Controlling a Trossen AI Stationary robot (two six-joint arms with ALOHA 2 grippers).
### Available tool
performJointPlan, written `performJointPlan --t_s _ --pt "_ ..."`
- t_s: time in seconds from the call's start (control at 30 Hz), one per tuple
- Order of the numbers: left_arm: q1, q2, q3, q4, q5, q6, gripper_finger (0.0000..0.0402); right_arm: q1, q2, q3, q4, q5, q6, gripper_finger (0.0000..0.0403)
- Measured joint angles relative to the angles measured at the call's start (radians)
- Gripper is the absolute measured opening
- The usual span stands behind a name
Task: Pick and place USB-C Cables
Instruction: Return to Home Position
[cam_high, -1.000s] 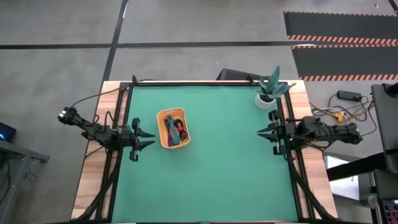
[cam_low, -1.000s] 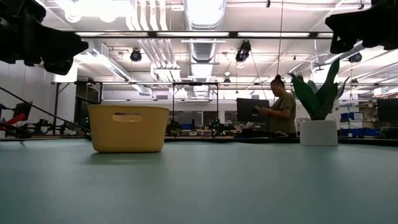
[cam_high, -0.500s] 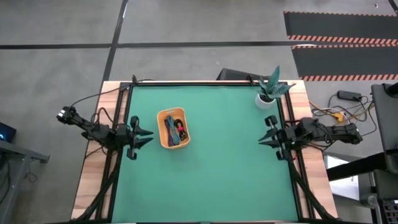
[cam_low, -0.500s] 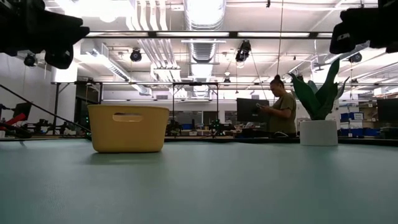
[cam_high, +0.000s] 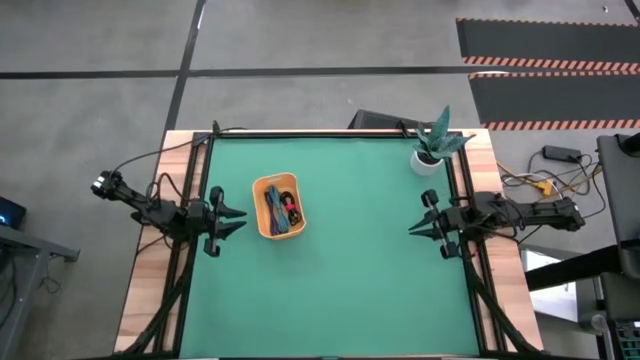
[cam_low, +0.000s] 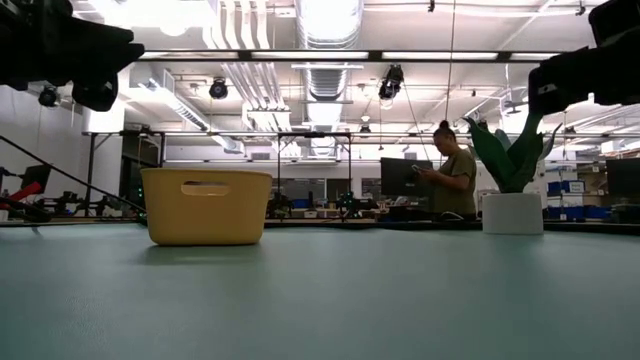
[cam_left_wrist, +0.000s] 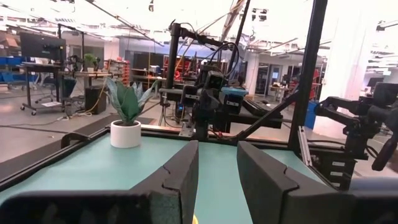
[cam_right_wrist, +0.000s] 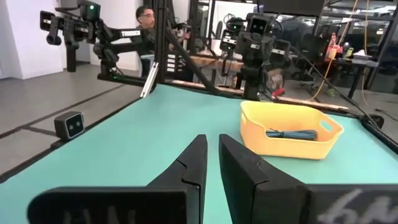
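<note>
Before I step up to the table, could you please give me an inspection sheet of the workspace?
Surface: green mat, flat, no spills seen.
Job's things: USB cables lie bundled inside the orange bin; none seen on the mat.
Clutter: potted plant at the far right corner; small camera box beside the mat's edge.
End effectors: left end effector at the mat's left edge, open, empty; right end effector at the right edge, narrow gap, empty.
Cables: floor cords right of the table.
Surroundings: person standing beyond the table; striped floor mats.
</note>
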Motion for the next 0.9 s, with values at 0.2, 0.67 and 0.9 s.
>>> performJointPlan --t_s 0.2,0.67,0.9 --pt "0.0 0.0 0.0 0.0 0.0 0.0 0.0096 0.0 0.016 0.0 0.002 0.0 0.024 0.0034" --pt "0.0 0.026 -0.001 0.0 0.0 0.0 0.0096 0.0 0.016 0.0 0.003 0.0 0.024 0.0034" --pt "0.0 0.049 -0.002 0.0 0.0 0.0 0.0096 0.0 0.016 0.0 0.003 0.0 0.023 0.0034"
